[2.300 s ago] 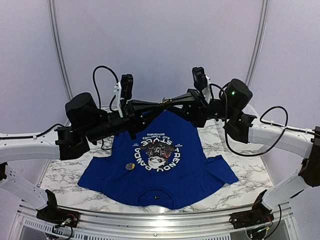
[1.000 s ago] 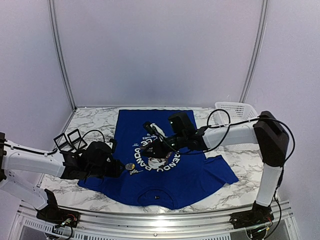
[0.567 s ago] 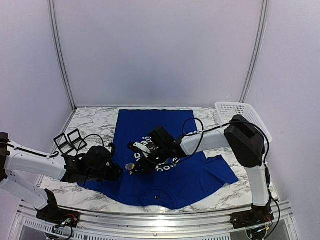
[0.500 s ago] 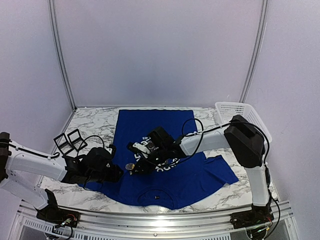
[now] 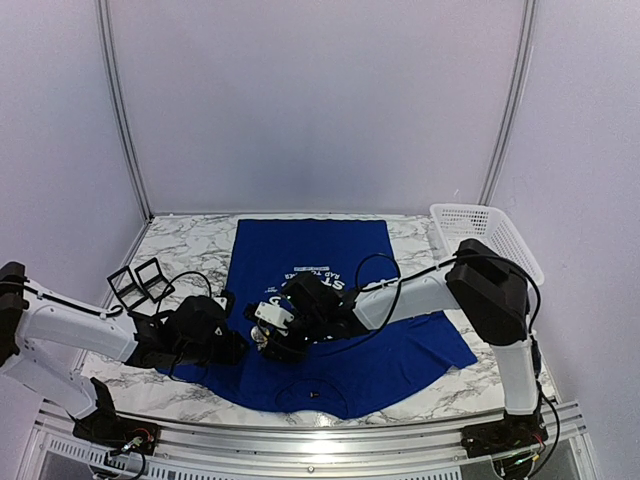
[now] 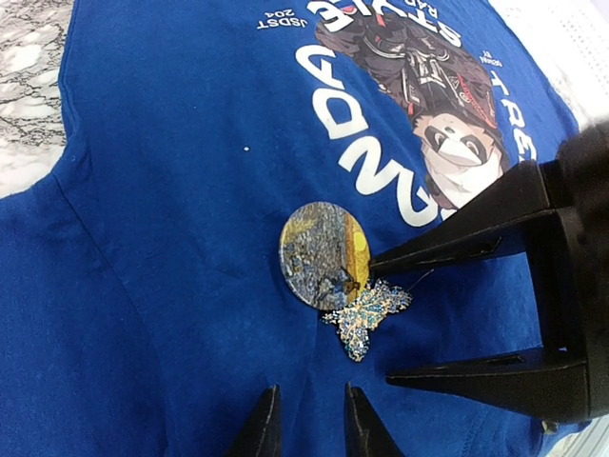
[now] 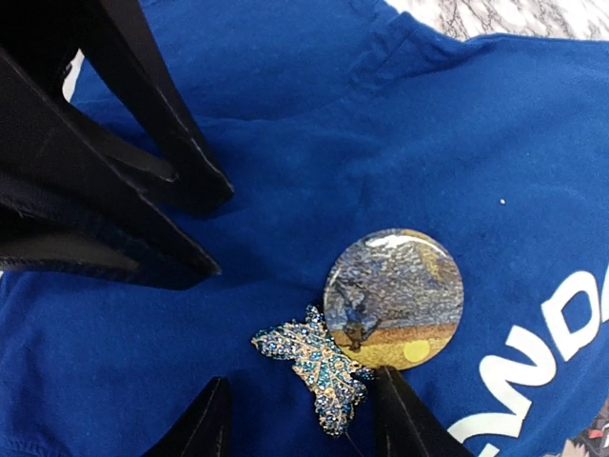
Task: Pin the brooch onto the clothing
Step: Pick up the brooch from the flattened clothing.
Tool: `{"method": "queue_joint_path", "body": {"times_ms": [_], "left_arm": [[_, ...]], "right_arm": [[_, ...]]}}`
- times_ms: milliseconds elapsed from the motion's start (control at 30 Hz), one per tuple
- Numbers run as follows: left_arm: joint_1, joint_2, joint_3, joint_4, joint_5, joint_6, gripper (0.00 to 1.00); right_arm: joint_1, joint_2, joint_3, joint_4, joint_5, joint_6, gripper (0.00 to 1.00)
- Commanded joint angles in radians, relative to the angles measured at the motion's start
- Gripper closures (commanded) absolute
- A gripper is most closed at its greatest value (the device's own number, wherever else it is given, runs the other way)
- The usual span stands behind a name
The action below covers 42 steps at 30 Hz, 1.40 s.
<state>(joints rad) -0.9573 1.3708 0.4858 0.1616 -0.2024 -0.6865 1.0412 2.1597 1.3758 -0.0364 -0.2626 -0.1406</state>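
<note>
While shirt [image 5: 310, 240] lies flat on marble bench [image 5: 190, 250], collar toward arms, butterfly brooch [image 7: 314, 367] rests on it, touching round badge [image 7: 393, 298], beside panda print [image 6: 447, 124]. Right jaws spread, straddling brooch. Left jaws opposite, narrowly parted, gripping nothing, tips near brooch. White basket [image 5: 480, 225] at far right bench corner.

Marbled white table [image 5: 190, 245], blue T-shirt [image 5: 310, 245] spread flat, white basket [image 5: 480, 222] far right, black frames [image 5: 138, 281] left

Pale lilac walls [image 5: 310, 100], silver corner posts [image 5: 121, 110], white marble-patterned tabletop [image 5: 185, 245], soft even light.
</note>
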Motion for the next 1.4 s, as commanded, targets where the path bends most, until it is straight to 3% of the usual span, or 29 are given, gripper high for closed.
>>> {"method": "queue_joint_path", "body": {"times_ms": [0, 100, 367, 633, 867, 1067, 1200, 1367], "left_arm": [[-0.004, -0.022, -0.008, 0.019, -0.012, 0.022, 0.76], [-0.004, -0.014, -0.007, 0.020, -0.012, 0.028, 0.76], [-0.005, -0.007, 0.001, 0.023, -0.004, 0.039, 0.76], [-0.004, -0.019, 0.017, 0.023, 0.005, 0.142, 0.74], [-0.014, -0.032, 0.062, 0.001, -0.010, 0.425, 0.59], [-0.015, -0.041, 0.045, 0.024, 0.020, 0.777, 0.54], [-0.007, -0.010, 0.043, 0.043, 0.127, 0.878, 0.53], [0.056, 0.062, 0.043, 0.102, 0.229, 0.898, 0.52]], "right_arm": [[0.008, -0.017, -0.015, -0.008, 0.095, -0.050, 0.51], [0.012, 0.000, -0.003, -0.017, 0.096, -0.059, 0.53], [0.013, 0.015, 0.024, -0.050, 0.084, -0.056, 0.82], [0.013, -0.022, 0.018, -0.058, -0.013, -0.048, 0.93], [-0.008, -0.023, 0.018, -0.047, -0.107, -0.021, 0.95], [-0.040, -0.031, -0.017, -0.002, -0.186, 0.008, 0.95], [-0.047, -0.029, -0.027, 0.027, -0.203, 0.016, 0.95], [-0.052, -0.028, -0.055, 0.079, -0.225, 0.021, 0.97]]}}
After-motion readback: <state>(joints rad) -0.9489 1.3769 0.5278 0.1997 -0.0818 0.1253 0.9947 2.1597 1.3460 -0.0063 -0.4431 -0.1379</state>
